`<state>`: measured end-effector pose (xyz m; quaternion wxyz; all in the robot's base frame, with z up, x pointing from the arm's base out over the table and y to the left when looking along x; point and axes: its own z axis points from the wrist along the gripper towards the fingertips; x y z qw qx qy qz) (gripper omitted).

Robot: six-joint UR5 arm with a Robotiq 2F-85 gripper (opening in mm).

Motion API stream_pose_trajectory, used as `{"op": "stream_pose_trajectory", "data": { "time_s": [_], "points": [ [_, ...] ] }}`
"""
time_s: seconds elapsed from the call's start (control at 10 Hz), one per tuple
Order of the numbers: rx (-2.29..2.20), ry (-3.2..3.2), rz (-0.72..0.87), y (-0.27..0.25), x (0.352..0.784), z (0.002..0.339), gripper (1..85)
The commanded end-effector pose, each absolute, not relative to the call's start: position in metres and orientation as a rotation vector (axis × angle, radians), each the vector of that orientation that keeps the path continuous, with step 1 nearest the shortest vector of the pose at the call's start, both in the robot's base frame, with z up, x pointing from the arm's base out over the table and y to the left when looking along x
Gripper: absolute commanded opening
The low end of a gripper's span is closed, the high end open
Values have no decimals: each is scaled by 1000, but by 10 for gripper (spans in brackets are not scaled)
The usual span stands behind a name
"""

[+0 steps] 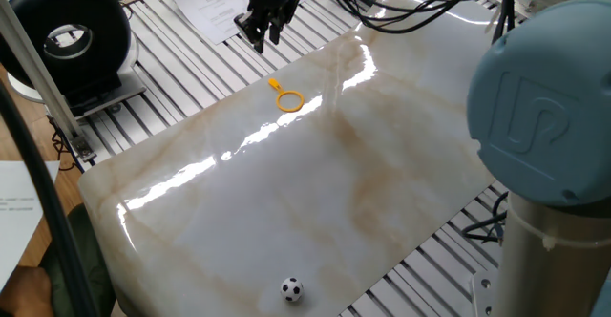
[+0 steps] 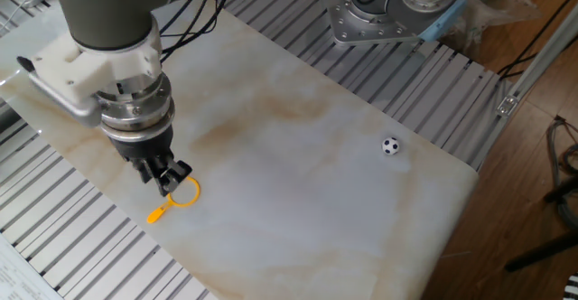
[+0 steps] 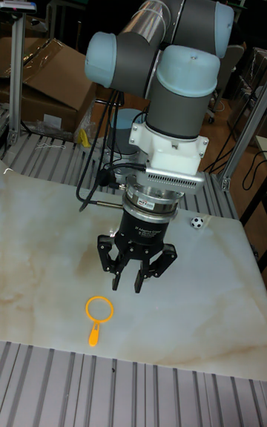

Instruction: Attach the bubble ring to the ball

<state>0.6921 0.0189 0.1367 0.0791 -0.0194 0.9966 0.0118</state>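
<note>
The bubble ring is a thin yellow-orange hoop with a stubby handle. It lies flat near one edge of the marble slab, and also shows in the other fixed view and the tall view. The ball is a tiny soccer-pattern ball resting far off by the opposite edge. My gripper points straight down, well above and beside the ring's hoop. Its fingers are apart with nothing between them. It hangs over the slab's edge, with its tips partly covering the hoop.
A large black round device stands on the slotted aluminium table beyond the slab's corner. Papers lie behind the gripper. The arm's base is bolted near the ball's side. My own arm's elbow fills the right of one view.
</note>
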Motion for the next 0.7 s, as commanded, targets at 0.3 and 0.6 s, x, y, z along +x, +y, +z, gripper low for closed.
{"op": "stream_pose_trajectory", "data": {
  "time_s": [0.3, 0.6],
  "points": [
    [-65, 2942, 76, 26, 704, 139, 417],
    [-110, 2918, 102, 11, 738, 74, 427]
  ]
}}
